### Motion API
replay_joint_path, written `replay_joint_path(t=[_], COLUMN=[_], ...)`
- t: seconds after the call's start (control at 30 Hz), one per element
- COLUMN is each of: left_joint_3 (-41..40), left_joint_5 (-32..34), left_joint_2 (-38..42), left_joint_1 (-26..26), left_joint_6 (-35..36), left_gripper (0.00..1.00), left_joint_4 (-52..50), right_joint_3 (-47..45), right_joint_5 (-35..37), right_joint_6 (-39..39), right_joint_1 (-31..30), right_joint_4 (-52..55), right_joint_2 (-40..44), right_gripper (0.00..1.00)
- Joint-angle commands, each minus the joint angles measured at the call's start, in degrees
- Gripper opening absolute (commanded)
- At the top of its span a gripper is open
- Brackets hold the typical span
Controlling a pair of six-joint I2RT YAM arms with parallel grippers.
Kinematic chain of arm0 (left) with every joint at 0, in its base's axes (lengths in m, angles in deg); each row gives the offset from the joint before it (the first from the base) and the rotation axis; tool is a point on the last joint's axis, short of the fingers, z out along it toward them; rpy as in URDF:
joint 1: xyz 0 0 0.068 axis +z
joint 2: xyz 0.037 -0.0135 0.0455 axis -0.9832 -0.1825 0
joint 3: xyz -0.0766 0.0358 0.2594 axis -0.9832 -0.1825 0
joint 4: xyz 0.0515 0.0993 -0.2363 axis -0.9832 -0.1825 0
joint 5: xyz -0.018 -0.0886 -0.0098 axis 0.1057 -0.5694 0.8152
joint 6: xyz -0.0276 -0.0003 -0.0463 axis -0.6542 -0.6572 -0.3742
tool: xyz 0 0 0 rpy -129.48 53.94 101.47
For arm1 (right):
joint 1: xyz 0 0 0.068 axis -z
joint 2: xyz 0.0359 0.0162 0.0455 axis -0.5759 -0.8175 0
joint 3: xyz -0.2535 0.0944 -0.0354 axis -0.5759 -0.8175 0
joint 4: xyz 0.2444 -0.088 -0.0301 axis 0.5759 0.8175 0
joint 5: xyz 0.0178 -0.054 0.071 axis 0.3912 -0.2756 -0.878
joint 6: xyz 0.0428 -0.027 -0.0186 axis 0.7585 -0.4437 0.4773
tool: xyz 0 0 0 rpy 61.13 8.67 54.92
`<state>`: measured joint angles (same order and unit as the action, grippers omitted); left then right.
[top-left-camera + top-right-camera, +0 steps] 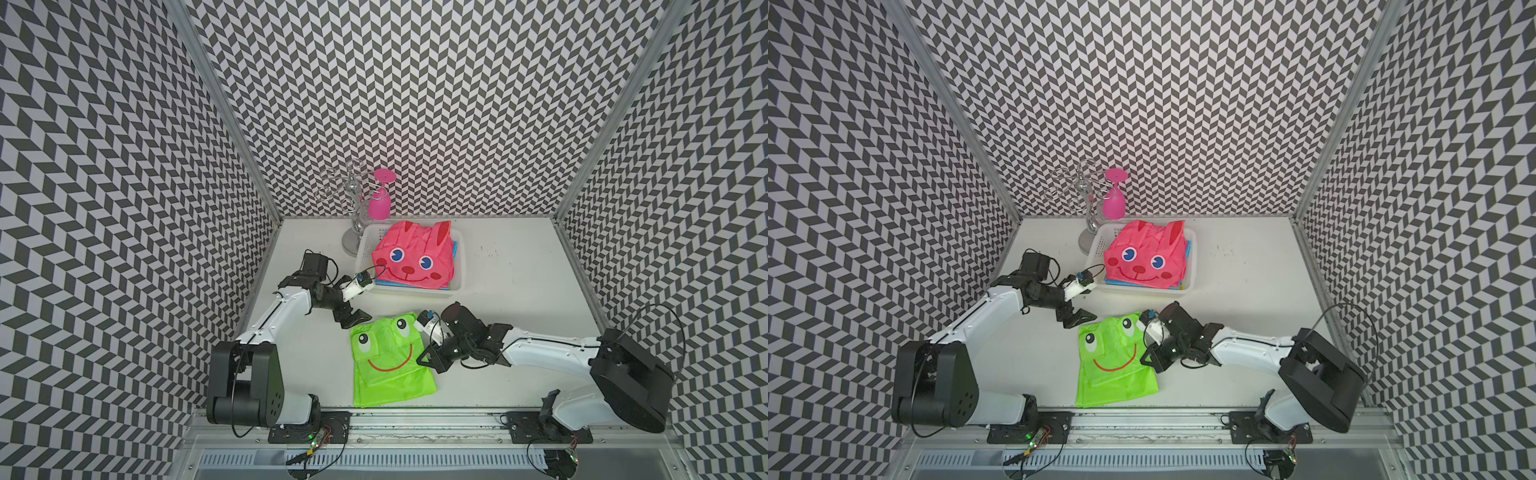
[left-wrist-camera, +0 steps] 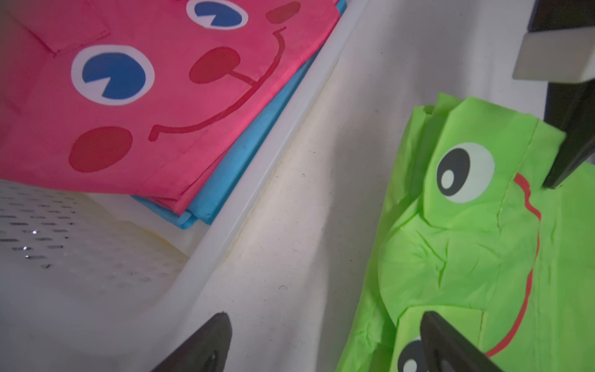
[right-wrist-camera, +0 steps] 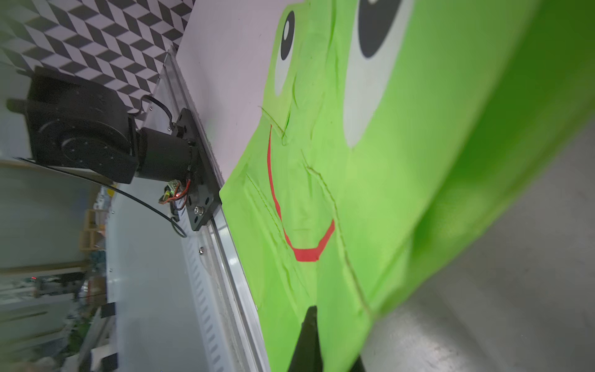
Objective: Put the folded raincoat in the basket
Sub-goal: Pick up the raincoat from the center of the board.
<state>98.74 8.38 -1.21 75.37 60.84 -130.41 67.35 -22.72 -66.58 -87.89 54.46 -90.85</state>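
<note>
Saw right gripper jaws clamped on folded lime-green frog-face raincoat edge, left gripper jaws spread empty beside it. Risked one-sided lift unfolding it.

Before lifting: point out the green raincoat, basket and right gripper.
green raincoat [image 1: 390,382], in a top view, lower panel.
basket [image 1: 411,293], in a top view, near rim.
right gripper [image 1: 420,360], in a top view, closed tips.

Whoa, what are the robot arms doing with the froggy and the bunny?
The robot is putting folded raincoats into the white basket. The pink bunny raincoat already lies in it, on top of some blue fabric. The green frog raincoat lies on the table. The right tool is pinched shut on its edge, and the left tool hovers open by the corner near the frog's eyes.
</note>
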Motion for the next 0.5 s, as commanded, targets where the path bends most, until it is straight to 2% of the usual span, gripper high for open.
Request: replay_joint_path(t=[0.0, 0.2, 0.3, 0.4, 0.47], left_joint_3=[1.2, 4.7, 4.1, 2.6, 2.4], left_joint_5=[-3.8, -5.1, -5.0, -3.3, -2.7], left_joint_2=[0.4, -3.6, -3.0, -1.6, -1.4], left_joint_1=[-0.1, 0.3, -1.2, -2.9, -3.3], left_joint_6=[7.3, 19.6, 20.6, 18.6, 17.8], left_gripper=[0.95, 0.94, 0.88, 0.86, 0.79], left_joint_4=[-6.9, -17.8, -17.8, -13.8, -12.1], right_joint_3=[1.8, 0.1, -0.8, -1.1, -1.9], right_joint_5=[8.6, 15.3, 15.9, 14.4, 13.2], right_joint_6=[-8.4, -18.3, -23.1, -26.7, -29.1], right_joint_1=[-1.2, -2.6, -2.6, -2.7, -2.9], right_joint_4=[-0.6, -7.0, -10.0, -12.0, -13.4], right_joint_2=[1.7, 8.1, 10.4, 11.9, 13.2], right_gripper=[0.00, 0.00, 0.00, 0.00, 0.00])
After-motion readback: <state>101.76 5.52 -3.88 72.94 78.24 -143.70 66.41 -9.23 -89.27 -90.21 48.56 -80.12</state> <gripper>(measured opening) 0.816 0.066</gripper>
